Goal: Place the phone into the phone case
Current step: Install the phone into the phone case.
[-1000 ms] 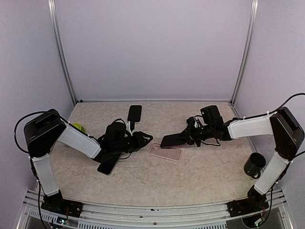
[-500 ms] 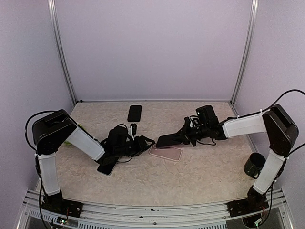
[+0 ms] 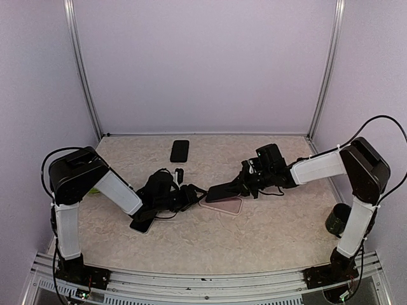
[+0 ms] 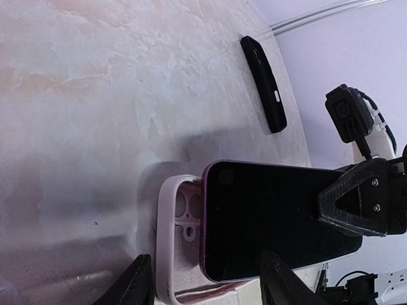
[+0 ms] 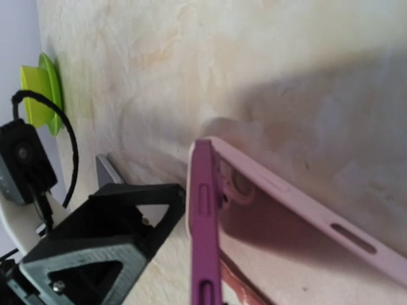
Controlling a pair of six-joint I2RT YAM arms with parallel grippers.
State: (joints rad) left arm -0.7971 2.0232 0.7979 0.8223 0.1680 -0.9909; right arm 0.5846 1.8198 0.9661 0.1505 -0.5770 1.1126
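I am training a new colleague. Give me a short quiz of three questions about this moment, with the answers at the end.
1. True or false: the phone already sits flat inside the pink case.
2. Which gripper holds the phone? A) the left one B) the right one C) neither
3. Fill the gap: the jaws of the left gripper, near the end of the pink case, are ____.

Key: 1 false, the phone is tilted above the case. 2 B, the right gripper. 3 open.

Much of case [image 4: 178, 254] hidden under phone [image 4: 273, 219], seemingly.
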